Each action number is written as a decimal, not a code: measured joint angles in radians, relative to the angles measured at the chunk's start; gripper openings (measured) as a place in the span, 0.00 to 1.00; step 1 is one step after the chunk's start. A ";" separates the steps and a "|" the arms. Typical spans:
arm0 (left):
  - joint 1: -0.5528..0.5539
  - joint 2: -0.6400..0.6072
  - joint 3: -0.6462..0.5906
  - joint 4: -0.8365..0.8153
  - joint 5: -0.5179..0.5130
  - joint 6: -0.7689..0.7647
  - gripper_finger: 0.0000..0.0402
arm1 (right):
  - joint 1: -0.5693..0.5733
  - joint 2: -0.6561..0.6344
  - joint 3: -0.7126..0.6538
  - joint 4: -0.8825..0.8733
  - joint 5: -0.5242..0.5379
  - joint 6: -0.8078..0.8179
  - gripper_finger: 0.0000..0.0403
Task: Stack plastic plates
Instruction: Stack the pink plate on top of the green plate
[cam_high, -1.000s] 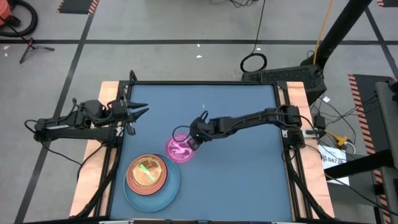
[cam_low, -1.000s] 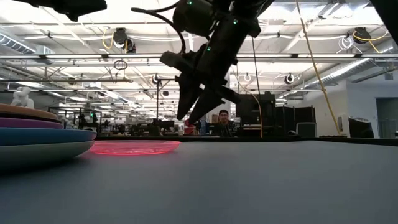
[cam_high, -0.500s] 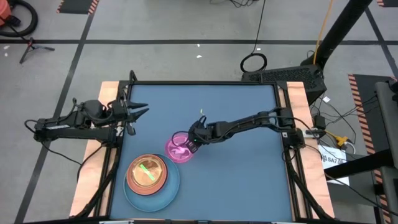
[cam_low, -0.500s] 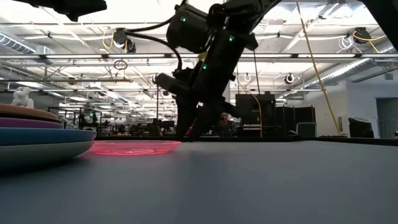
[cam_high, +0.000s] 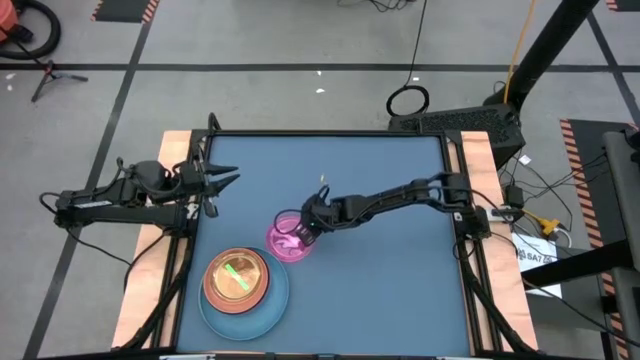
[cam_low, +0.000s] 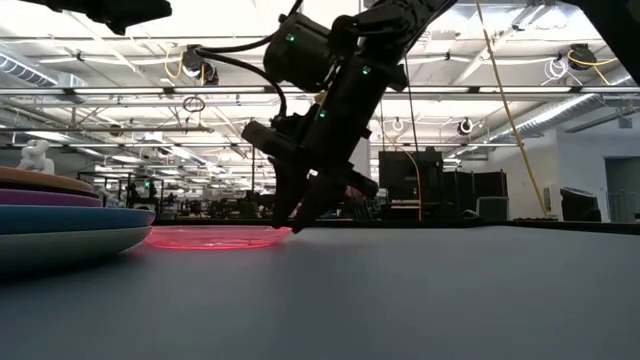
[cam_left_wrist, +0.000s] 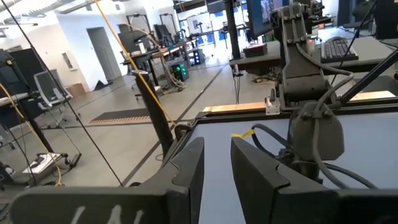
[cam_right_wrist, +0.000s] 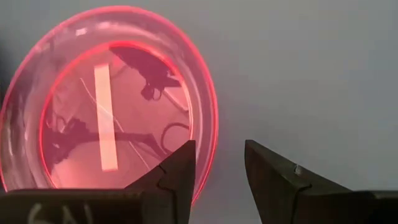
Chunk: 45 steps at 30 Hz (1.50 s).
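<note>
A small translucent pink plate (cam_high: 285, 242) (cam_low: 215, 237) (cam_right_wrist: 112, 106) lies flat on the blue table. Toward the near-left corner a stack (cam_high: 240, 285) (cam_low: 60, 215) rests on the table: a large light-blue plate at the bottom, purple and orange plates on it, and a small green strip (cam_high: 238, 275) on top. My right gripper (cam_high: 300, 232) (cam_low: 287, 222) (cam_right_wrist: 219, 149) is open and low over the pink plate's right rim, pointing down. My left gripper (cam_high: 228, 180) (cam_left_wrist: 217, 155) is open and waits above the table's left edge. My right gripper comes from above, slanting down, at the pink plate's right rim (cam_right_wrist: 210, 134). One finger (cam_right_wrist: 180, 168) stands over the plate's inside and the other (cam_right_wrist: 267, 174) outside it. Whether either finger touches the plate, I cannot tell. The plate lies flat on the table.
Bare blue table (cam_high: 400, 280) stretches to the right of and beyond the pink plate. Wooden side rails (cam_high: 150, 280) border the table on left and right. A person sits far behind the table in the low view, behind my right gripper.
My right gripper has come down to table height and moved a little toward the table's left, onto the pink plate's right rim. The plates have stayed where they were.
</note>
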<state>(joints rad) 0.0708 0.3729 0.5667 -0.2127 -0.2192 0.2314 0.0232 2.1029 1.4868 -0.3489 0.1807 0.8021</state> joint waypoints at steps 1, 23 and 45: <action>0.000 0.000 0.000 0.000 0.000 0.000 0.22 | -0.004 0.000 0.000 0.004 -0.003 0.002 0.32; 0.000 0.000 0.000 0.005 0.000 -0.017 0.22 | -0.010 0.026 0.000 0.039 -0.051 0.021 0.15; 0.000 0.000 0.000 0.031 0.000 -0.025 0.22 | -0.064 -0.076 0.000 0.021 -0.100 -0.171 0.00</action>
<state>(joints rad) 0.0704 0.3725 0.5671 -0.1822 -0.2191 0.2059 -0.0406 2.0273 1.4868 -0.3281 0.0811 0.6312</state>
